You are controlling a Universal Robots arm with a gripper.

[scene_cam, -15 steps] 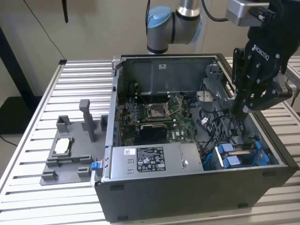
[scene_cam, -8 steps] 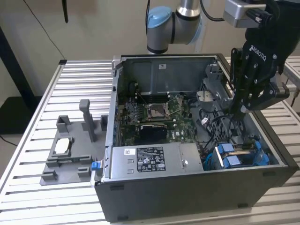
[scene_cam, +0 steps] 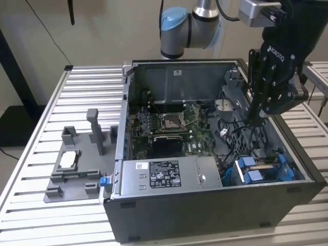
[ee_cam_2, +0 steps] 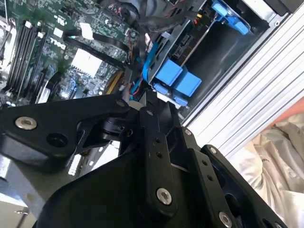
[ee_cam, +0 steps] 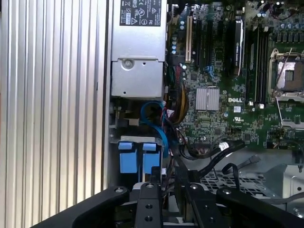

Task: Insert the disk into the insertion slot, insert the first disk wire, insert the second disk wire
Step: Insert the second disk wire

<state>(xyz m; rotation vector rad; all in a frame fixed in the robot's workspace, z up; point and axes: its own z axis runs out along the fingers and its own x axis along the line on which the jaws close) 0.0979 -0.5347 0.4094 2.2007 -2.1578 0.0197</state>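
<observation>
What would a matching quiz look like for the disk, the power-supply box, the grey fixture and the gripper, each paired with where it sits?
1. disk
2. power-supply box
3. grey fixture
4. gripper

A. on the slatted table, outside the case, at the exterior view's left
B. over the black cables inside the case
C. in the insertion slot, blue tabs showing
D. along the case's near wall, beside the slot

Pairs: 1-C, 2-D, 3-A, 4-B.

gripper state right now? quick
Gripper: partly open. It is over the black cables inside the computer case, near the disk.
</observation>
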